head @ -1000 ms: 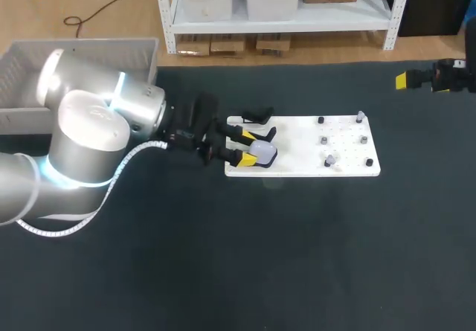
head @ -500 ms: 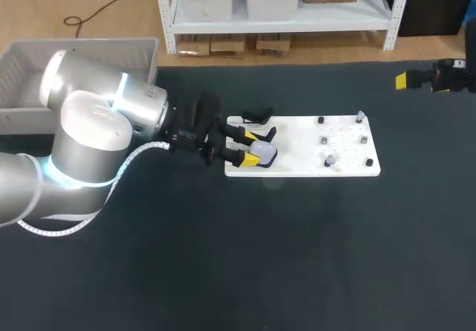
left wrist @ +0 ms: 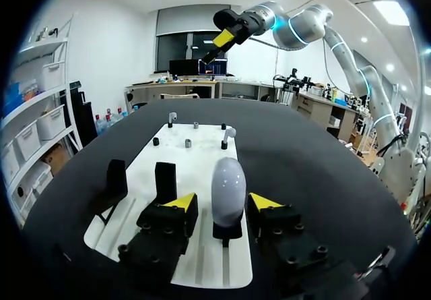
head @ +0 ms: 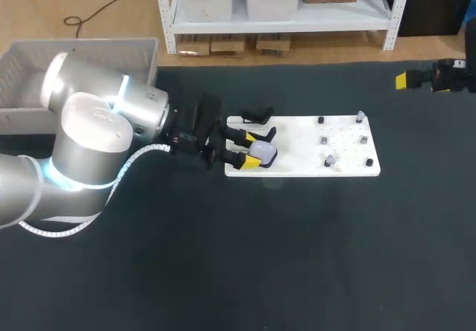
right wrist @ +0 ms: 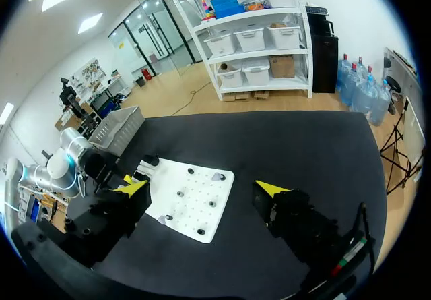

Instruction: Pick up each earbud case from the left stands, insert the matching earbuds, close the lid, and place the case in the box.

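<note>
A pale oval earbud case (head: 263, 151) stands upright on a black stand at the left end of the white board (head: 297, 149). My left gripper (head: 249, 148) straddles it from the left. In the left wrist view the case (left wrist: 229, 185) sits between the yellow tips of my left gripper (left wrist: 222, 203), with a thin gap still showing beside one finger (left wrist: 180, 203), so the jaws are open. Small earbuds (head: 329, 160) sit on pegs at the board's right end. My right gripper (head: 439, 76) hovers wide open at the far right, holding nothing.
Two empty black stands (head: 258, 113) (head: 268, 133) are beside the case; in the left wrist view these stands (left wrist: 116, 177) (left wrist: 165, 178) lie beside the left finger. The grey box (head: 74, 52) is at the table's far left.
The left gripper's fingers have drawn slightly closer around the case. The right arm has not moved.
</note>
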You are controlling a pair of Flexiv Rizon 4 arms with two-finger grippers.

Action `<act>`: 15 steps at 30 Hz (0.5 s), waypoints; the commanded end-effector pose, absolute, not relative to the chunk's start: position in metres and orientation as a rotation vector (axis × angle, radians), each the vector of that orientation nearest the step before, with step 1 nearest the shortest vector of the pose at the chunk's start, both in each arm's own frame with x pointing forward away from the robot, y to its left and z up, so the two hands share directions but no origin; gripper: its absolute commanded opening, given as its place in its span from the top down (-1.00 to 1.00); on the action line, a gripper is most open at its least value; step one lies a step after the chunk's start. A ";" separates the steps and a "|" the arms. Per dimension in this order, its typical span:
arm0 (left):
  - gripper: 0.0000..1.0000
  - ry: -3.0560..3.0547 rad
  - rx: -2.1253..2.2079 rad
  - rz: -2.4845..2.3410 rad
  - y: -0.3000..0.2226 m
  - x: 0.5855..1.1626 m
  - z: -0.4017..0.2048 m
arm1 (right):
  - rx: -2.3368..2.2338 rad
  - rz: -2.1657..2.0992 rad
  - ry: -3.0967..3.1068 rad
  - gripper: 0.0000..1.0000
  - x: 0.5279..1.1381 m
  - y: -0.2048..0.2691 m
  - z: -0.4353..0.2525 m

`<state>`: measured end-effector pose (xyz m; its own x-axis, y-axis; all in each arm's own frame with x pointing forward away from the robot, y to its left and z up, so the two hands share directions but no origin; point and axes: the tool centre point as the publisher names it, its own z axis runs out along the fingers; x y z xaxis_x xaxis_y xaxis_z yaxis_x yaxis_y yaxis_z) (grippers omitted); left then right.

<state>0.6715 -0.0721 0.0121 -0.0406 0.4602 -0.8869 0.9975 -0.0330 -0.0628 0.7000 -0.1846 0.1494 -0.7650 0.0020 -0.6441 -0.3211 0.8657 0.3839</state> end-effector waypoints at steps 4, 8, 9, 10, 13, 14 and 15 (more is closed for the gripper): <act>0.12 1.569 1.558 -1.013 -0.073 0.671 0.011 | -0.231 0.636 2.372 -1.00 0.700 -0.185 0.150; 0.12 1.568 1.557 -1.007 -0.073 0.672 0.011 | -0.231 0.636 2.372 -1.00 0.700 -0.185 0.150; 0.11 1.568 1.557 -1.006 -0.073 0.672 0.011 | -0.231 0.636 2.372 -1.00 0.700 -0.185 0.150; 0.11 1.568 1.557 -1.004 -0.073 0.672 0.011 | -0.231 0.636 2.372 -1.00 0.700 -0.185 0.150; 0.20 1.566 1.559 -1.005 -0.073 0.672 0.011 | -0.231 0.636 2.372 -1.00 0.700 -0.185 0.150; 0.24 1.565 1.559 -1.006 -0.073 0.672 0.011 | -0.231 0.636 2.372 -1.00 0.700 -0.185 0.150; 0.25 1.564 1.559 -1.007 -0.073 0.672 0.011 | -0.231 0.636 2.372 -1.00 0.700 -0.185 0.150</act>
